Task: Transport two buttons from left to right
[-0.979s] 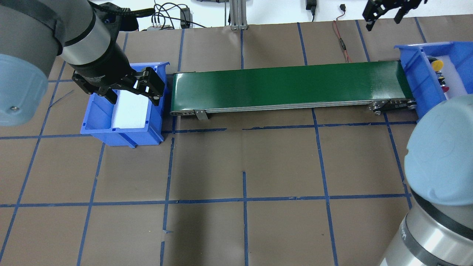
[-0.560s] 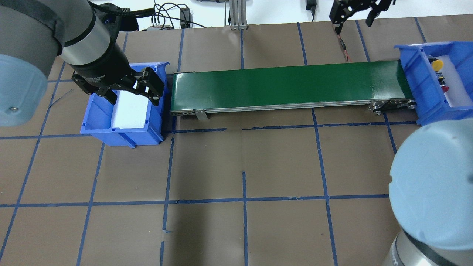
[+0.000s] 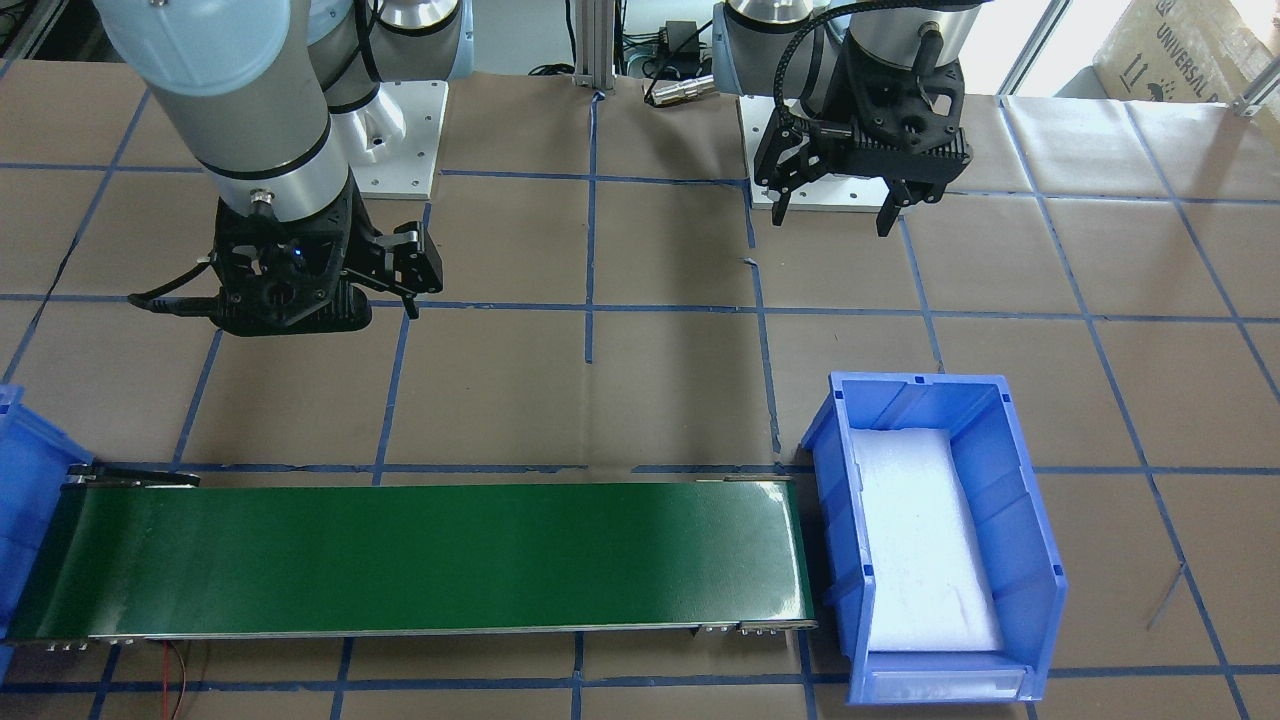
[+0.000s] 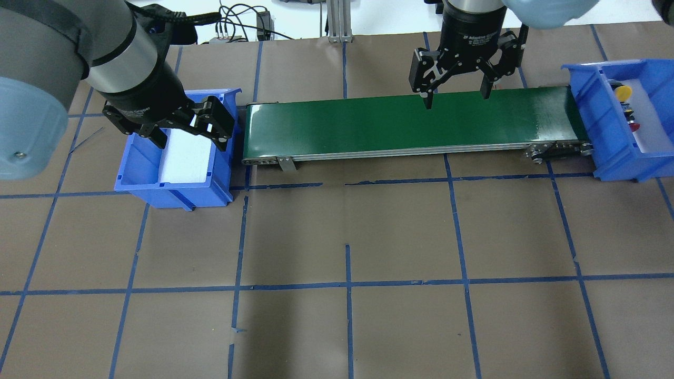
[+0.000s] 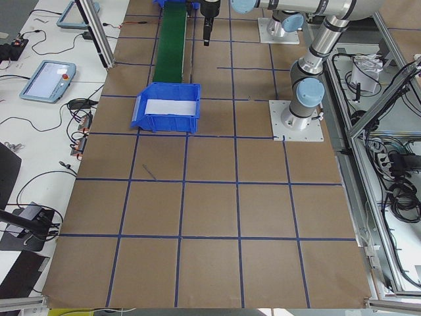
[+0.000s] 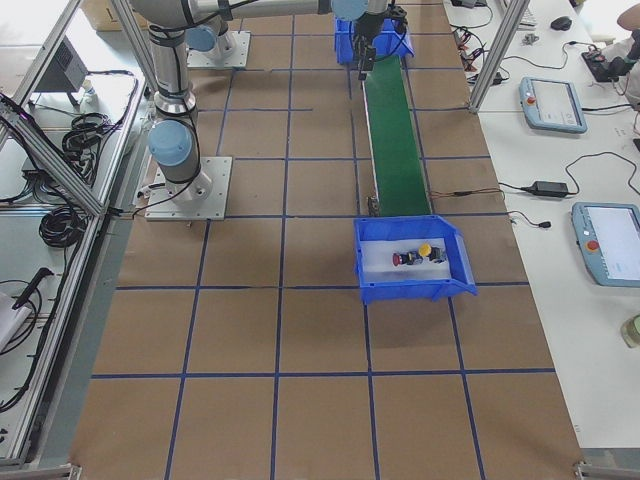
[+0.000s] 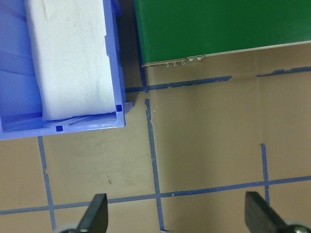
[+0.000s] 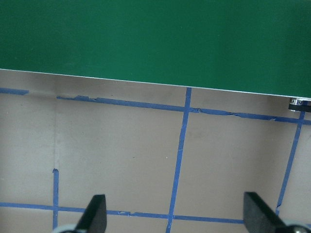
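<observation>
Two push-button switches, red-capped switch (image 6: 402, 259) and yellow-capped switch (image 6: 425, 249), lay inside right-end blue plastic bin (image 4: 595, 108), left hand (image 4: 192, 141) released near foam-lined blue bin (image 4: 174, 196), right hand (image 4: 456, 100) released beside green conveyor belt (image 4: 368, 126).

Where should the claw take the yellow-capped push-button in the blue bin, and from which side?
Probably the blocky dark body of the yellow-capped push-button, not its round cap, coming straight down from above: the walls of the blue plastic bin close off the sides. Its exact lie is unclear.

Foam-lined blue bin (image 7: 63, 127) — green belt (image 7: 218, 24) alongside
</observation>
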`<act>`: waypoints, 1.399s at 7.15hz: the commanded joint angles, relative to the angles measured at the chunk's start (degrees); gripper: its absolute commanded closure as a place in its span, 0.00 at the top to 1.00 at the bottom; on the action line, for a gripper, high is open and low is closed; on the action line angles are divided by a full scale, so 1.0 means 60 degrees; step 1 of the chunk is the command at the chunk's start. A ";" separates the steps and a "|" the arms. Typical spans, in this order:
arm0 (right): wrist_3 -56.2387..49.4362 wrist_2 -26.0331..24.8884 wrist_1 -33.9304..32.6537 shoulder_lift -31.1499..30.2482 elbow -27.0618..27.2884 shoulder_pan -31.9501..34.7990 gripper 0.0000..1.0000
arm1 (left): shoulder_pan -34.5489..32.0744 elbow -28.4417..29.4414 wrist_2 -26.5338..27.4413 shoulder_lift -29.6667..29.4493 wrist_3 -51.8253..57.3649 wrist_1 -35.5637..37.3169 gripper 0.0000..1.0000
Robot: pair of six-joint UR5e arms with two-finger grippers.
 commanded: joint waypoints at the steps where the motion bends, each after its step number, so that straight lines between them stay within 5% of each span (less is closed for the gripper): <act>1: -0.0072 0.0010 -0.0378 -0.0049 0.0134 -0.0022 1.00 | 0.0016 -0.0001 0.0001 0.0013 0.0001 0.0001 1.00; 10: -0.0013 0.0362 -0.0422 -0.0064 0.0222 -0.0022 1.00 | 0.0016 -0.0015 0.0001 0.0028 0.0001 -0.0057 1.00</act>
